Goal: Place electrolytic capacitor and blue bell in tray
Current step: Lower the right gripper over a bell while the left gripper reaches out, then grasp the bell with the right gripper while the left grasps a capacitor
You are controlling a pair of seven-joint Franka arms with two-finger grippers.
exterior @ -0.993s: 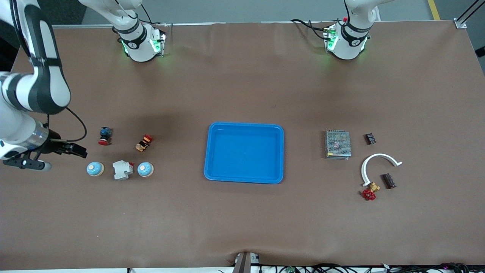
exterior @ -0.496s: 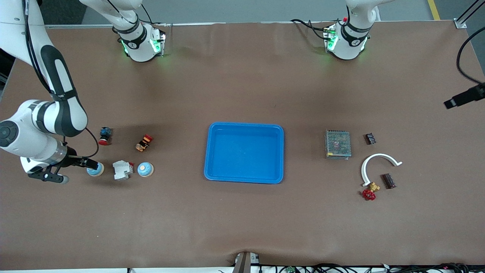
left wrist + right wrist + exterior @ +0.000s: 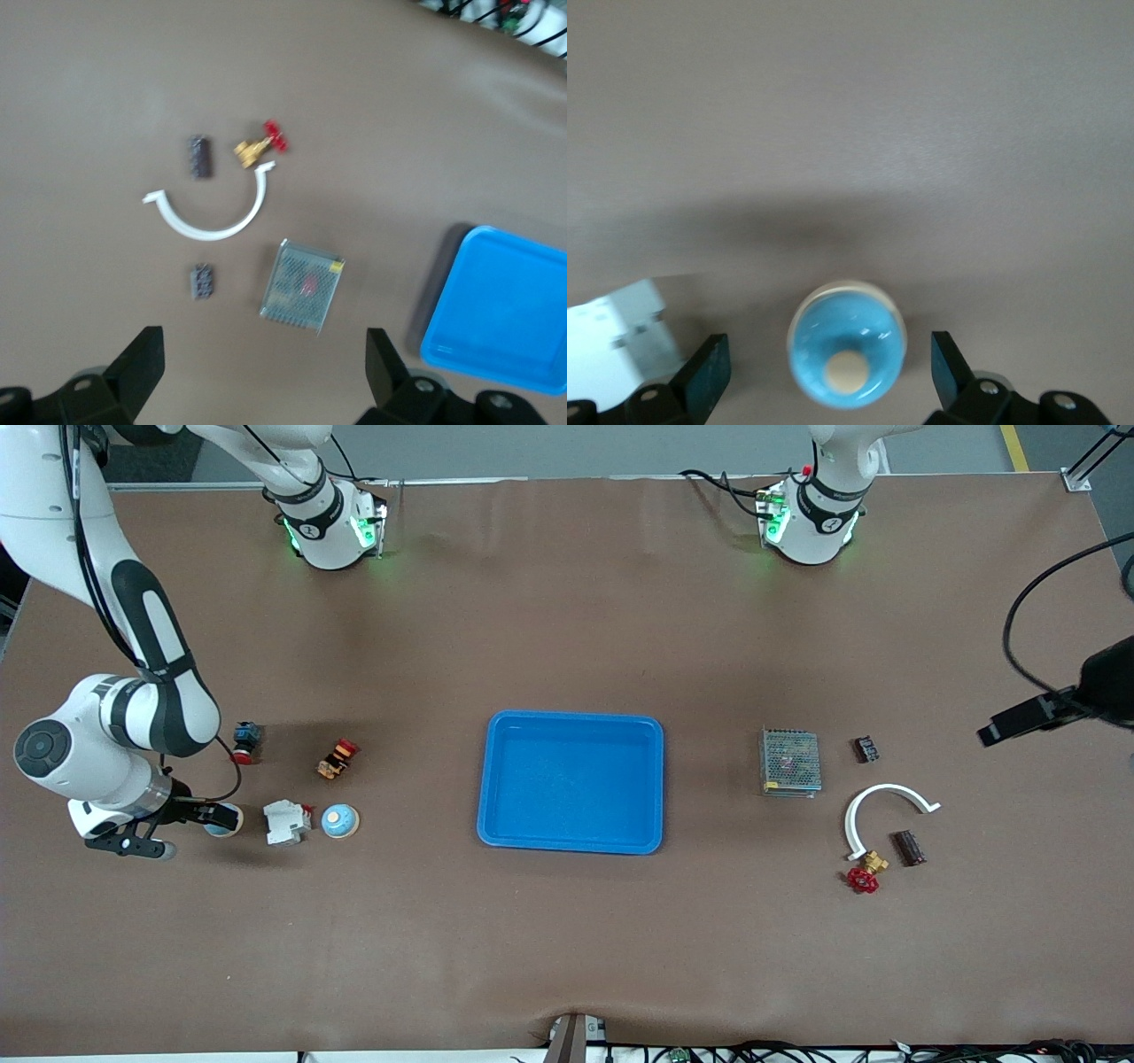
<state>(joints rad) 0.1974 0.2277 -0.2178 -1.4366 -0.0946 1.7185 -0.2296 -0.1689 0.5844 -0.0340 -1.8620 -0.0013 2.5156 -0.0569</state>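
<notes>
The blue tray (image 3: 571, 841) lies mid-table and shows in the left wrist view (image 3: 500, 310). One blue bell (image 3: 229, 821) (image 3: 848, 357) sits toward the right arm's end. My right gripper (image 3: 211, 813) (image 3: 828, 367) is open, with a finger on each side of this bell and not touching it. A second blue bell (image 3: 339, 821) sits beside a white part. The dark cylindrical electrolytic capacitor (image 3: 908, 848) (image 3: 200, 156) lies toward the left arm's end. My left gripper (image 3: 1008, 728) (image 3: 263, 354) is open and empty, in the air over the table past the small parts.
A white part (image 3: 285, 822) (image 3: 620, 341) lies between the bells. A red-capped button (image 3: 245, 742) and an orange part (image 3: 337, 758) are close by. A grey mesh box (image 3: 789, 761), a small black part (image 3: 866, 748), a white arc (image 3: 877, 806) and a red-handled brass valve (image 3: 866, 872) surround the capacitor.
My right gripper moved in from the table's end to the outer blue bell and now straddles it. My left gripper came into view and moved in toward the small parts.
</notes>
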